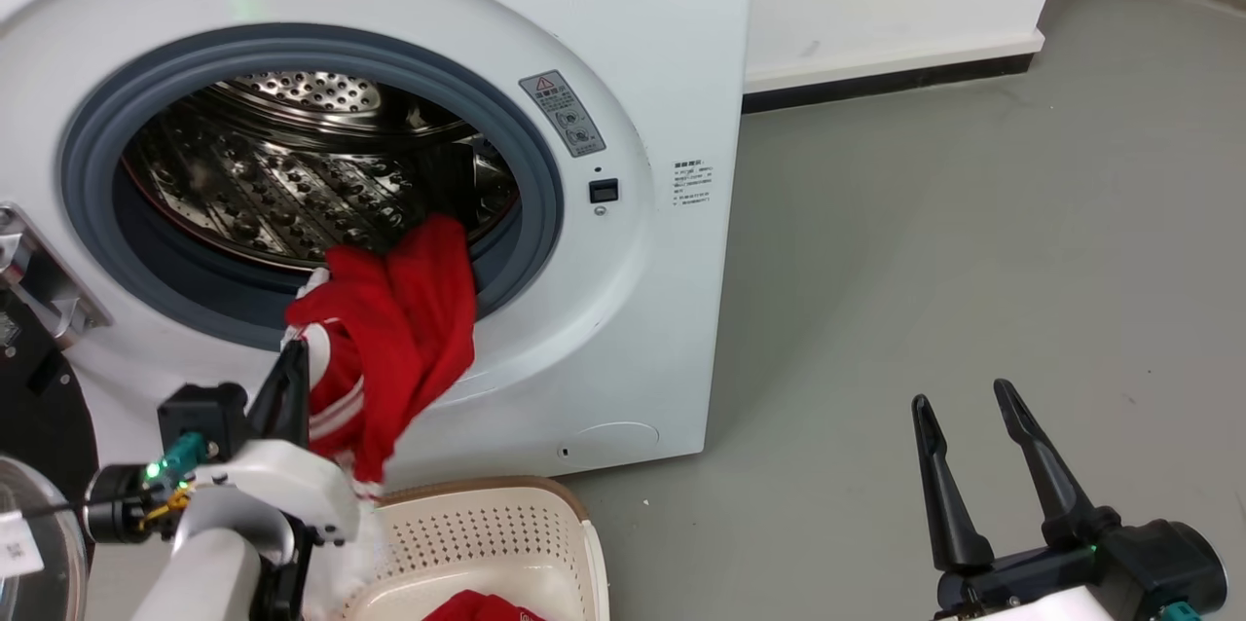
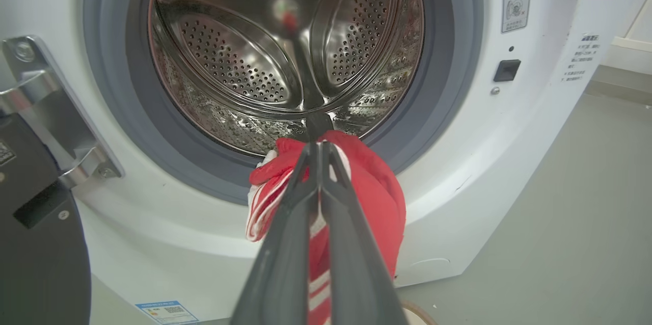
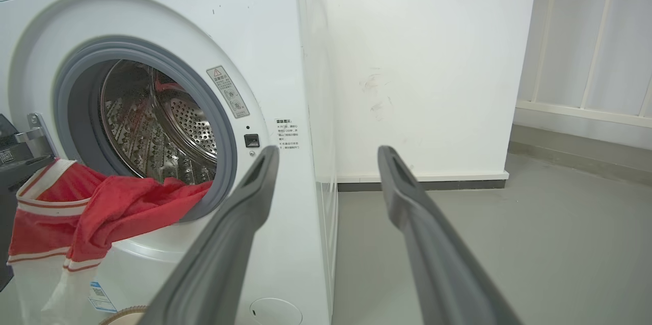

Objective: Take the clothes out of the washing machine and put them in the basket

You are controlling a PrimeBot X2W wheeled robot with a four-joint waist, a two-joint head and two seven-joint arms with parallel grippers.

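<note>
Left gripper is closest to the lens, jaws clamped together on a fold of the red garment, striped trim pinched between them.

Largest down:
- Washing machine: door swung open on the robot's left. Drum looks bare apart from this one piece.
- Garment: top end draped over the lower right of the grey seal, the rest hanging down the front panel. Long axis near vertical, white-trimmed hem pointing down at the basket.
- Basket: on the floor right under the opening, a second red piece already inside.
- Right gripper: jaws spread apart, holding nothing, well off to the right over the floor.

Can't tell if the hem touches the basket rim; the left forearm blocks that spot.

Risks:
- The top end lies on the rubber lip, so a straight pull could drag or snag there and strip the fabric out of a thin pinch.
- The grip is on one fold, so the free side may swing and land outside the basket's back edge.
- Lift clear of the lip first, then lower over the basket's middle.
</note>
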